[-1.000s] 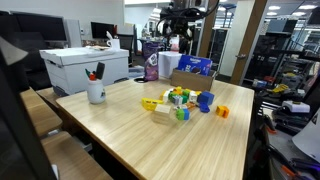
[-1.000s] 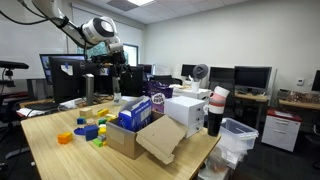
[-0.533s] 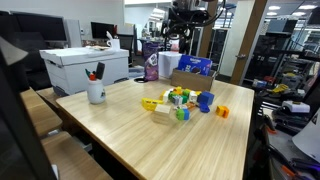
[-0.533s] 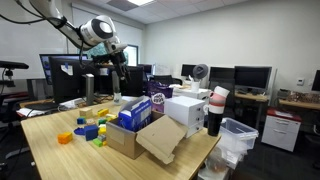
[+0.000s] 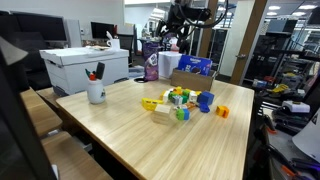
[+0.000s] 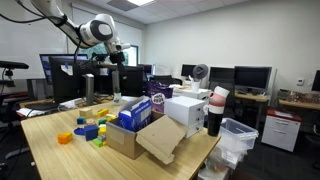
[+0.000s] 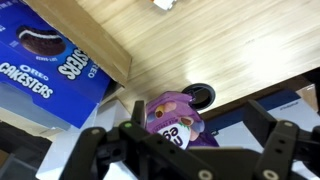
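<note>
My pincer [image 7: 186, 142] hangs high with its jaws wide apart, holding nothing. Below it, the purple bag [image 7: 176, 114] stands at the table [image 7: 215, 45] edge, just beside the Oreo box [image 7: 48, 68]. I judge that any descent should centre on the bag, clear of that box.

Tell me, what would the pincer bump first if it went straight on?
Most likely the purple bag, centred under the open pincer in the wrist view, beside the Oreo box. How far off it is, I cannot tell.
</note>
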`<state>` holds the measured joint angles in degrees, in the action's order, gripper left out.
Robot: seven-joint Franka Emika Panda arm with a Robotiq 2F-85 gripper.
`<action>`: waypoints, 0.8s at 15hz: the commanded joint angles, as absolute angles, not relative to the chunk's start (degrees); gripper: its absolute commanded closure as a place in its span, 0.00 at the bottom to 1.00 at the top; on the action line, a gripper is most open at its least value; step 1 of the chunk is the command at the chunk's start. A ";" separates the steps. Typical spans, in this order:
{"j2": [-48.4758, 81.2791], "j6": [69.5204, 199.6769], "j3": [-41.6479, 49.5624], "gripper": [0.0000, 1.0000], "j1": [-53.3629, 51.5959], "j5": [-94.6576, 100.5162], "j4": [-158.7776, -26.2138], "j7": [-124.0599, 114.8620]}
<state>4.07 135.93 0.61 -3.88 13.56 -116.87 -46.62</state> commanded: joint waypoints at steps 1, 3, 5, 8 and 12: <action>3.36 136.31 -0.55 0.00 -2.91 5.56 -117.51 -31.69; 3.93 134.70 -0.79 0.00 -2.94 1.04 -116.57 -23.06; 4.78 132.14 -1.17 0.00 -3.00 -3.02 -115.25 -14.42; 7.69 120.85 -1.89 0.00 -3.67 -2.41 -110.45 -7.00; 10.56 112.33 -2.24 0.00 -4.64 4.45 -106.00 -6.39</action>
<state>7.55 118.21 -1.83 -4.10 -0.46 -110.43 -8.01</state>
